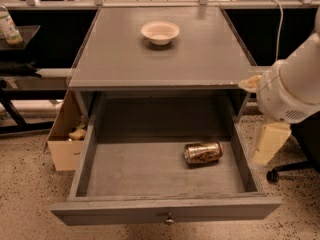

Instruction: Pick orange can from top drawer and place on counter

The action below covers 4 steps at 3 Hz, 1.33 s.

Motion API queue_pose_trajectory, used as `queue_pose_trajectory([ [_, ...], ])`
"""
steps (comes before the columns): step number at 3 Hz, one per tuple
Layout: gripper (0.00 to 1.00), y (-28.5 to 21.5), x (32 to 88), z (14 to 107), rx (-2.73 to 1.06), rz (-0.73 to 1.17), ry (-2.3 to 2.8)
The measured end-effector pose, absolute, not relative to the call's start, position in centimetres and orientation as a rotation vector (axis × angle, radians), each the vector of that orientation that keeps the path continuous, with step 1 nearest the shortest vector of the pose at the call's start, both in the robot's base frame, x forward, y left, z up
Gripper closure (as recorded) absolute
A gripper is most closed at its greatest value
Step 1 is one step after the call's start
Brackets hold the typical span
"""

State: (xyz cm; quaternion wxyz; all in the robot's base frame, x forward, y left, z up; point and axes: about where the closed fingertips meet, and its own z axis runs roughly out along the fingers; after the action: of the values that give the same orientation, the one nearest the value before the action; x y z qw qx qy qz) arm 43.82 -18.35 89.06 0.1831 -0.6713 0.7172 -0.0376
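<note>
The orange can (203, 152) lies on its side inside the open top drawer (165, 208), towards the right and about mid-depth. The drawer is pulled fully out, with its round knob (169, 219) at the front middle. The grey counter (160, 54) above it bears a cream-white bowl (160, 32) near the back. My white arm (290, 89) reaches in from the right edge, beside the counter's right front corner and above the drawer's right side. My gripper itself is in view.
A tan cardboard box (67, 134) with scraps stands on the floor left of the cabinet. A small dark side table (20, 34) with a bottle (9, 26) is at the far left. A chair base (285, 171) sits at lower right. A shelf rail runs behind.
</note>
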Motion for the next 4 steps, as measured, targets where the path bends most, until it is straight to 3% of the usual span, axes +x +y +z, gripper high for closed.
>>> queue_pose_trajectory([
  [1,0.0,-18.4,44.0,80.5,-1.962,-0.02,2.002],
  [2,0.0,-18.4,44.3,80.2,-1.965,-0.016,1.998],
  [4,0.0,-17.2,49.9,75.1,-2.03,0.084,1.92],
])
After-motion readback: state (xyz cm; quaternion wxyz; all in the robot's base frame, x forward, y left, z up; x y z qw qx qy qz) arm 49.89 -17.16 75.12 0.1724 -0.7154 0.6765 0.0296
